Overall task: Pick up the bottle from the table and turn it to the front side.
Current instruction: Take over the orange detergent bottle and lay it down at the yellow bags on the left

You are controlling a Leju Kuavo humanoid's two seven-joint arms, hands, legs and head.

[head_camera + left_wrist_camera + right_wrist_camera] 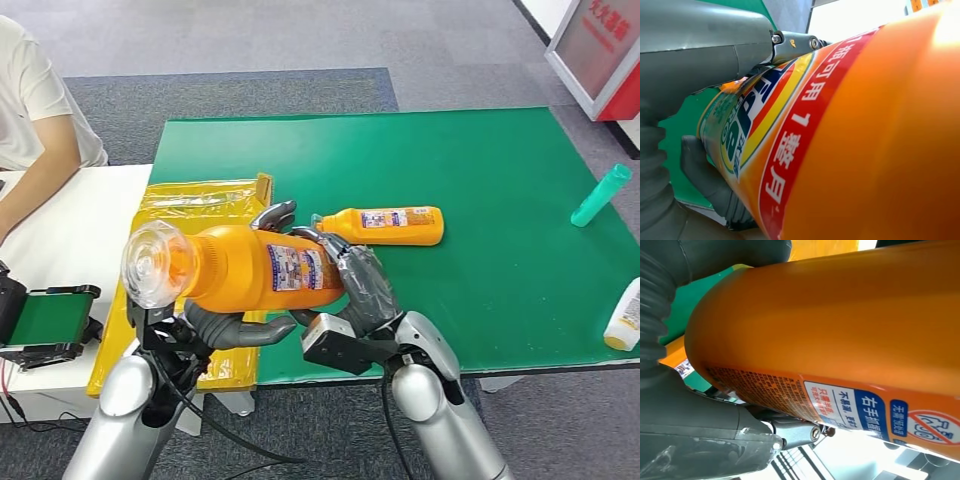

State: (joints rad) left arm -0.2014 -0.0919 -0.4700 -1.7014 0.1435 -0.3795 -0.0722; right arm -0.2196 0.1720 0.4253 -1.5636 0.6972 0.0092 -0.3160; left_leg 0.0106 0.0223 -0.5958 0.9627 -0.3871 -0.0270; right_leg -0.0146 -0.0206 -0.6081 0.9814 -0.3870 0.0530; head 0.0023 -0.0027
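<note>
While the orange bottle (pixel 249 268) lies sideways in the air above the near edge of the green tabletop (pixel 498 290), both hands grip it: the left hand (pixel 219 325) cradles it from beneath near the clear cap, the right hand (pixel 362 285) wraps its base. A second orange bottle (pixel 389 225) lies on the tabletop just beyond the right hand.

Quick bottle count

Two orange bottles: one held up (pixel 249 268), one lying mid-table (pixel 385 225). Plus one teal tube (pixel 601 195) and one white bottle (pixel 625 316) by the table's right edge.
</note>
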